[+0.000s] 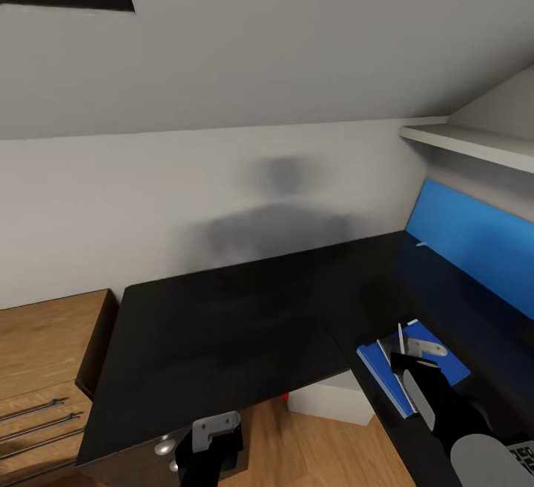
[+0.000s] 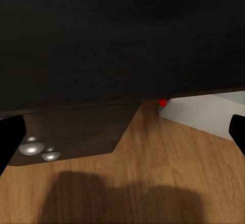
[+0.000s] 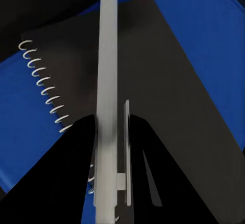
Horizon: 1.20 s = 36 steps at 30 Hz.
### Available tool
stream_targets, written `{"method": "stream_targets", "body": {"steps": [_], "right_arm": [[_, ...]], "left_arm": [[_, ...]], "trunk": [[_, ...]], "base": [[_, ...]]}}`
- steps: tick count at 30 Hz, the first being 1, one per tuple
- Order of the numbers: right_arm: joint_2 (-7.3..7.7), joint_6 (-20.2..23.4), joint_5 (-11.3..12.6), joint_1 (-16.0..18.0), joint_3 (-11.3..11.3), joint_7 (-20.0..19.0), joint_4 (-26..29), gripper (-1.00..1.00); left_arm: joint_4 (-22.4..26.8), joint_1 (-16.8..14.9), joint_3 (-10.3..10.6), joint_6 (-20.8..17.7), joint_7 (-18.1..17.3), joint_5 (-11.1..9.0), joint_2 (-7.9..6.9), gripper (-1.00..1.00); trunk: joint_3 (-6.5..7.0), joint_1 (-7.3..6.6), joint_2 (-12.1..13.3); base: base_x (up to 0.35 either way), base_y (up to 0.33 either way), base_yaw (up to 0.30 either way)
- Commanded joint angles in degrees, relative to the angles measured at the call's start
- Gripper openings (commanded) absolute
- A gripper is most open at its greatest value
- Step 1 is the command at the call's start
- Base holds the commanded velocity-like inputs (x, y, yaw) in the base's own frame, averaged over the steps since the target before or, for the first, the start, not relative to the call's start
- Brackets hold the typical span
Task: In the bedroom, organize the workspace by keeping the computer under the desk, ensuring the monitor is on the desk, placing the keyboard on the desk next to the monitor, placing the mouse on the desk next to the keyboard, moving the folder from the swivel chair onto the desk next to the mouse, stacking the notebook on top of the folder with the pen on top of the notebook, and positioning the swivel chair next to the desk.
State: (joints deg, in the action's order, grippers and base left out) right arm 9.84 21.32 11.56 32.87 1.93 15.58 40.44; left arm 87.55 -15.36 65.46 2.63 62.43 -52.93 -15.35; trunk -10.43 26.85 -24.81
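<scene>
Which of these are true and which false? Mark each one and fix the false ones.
1. The right hand is shut on the pen. True.
2. The notebook lies on the folder. True.
3. The folder sits on the floor. False: it is on the desk.
4. The left hand holds the notebook. False: it holds nothing, at the desk's front edge.
5. The computer stands on the desk. False: it is under the desk.

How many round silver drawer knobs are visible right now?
2. Both silver knobs sit side by side on the drawer front under the desk edge, near the left pincer. Others may be hidden.
</scene>
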Motion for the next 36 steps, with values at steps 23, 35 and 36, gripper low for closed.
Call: {"method": "stream_targets", "body": {"steps": [23, 35, 36], "right_arm": [[0.01, 0.13, 0.65, 0.09, -0.08, 0.33, -0.01, -1.00], [0.01, 0.13, 0.65, 0.09, -0.08, 0.33, -0.09, -1.00], [0.01, 0.13, 0.65, 0.09, -0.08, 0.33, -0.09, -1.00]], "left_arm": [[0.07, -0.11, 0.18, 0.27, 0.24, -0.36, 0.05, 1.00], [0.06, -0.11, 0.20, 0.27, 0.17, -0.47, 0.10, 1.00], [0.04, -0.11, 0.20, 0.27, 0.17, -0.47, 0.11, 1.00]], "trunk": [[-0.12, 0.03, -0.12], [-0.12, 0.03, -0.12], [-0.12, 0.03, -0.12]], "base": [[-0.026, -0.027, 0.000], [-0.014, -0.013, 0.000], [-0.092, -0.084, 0.000]]}}
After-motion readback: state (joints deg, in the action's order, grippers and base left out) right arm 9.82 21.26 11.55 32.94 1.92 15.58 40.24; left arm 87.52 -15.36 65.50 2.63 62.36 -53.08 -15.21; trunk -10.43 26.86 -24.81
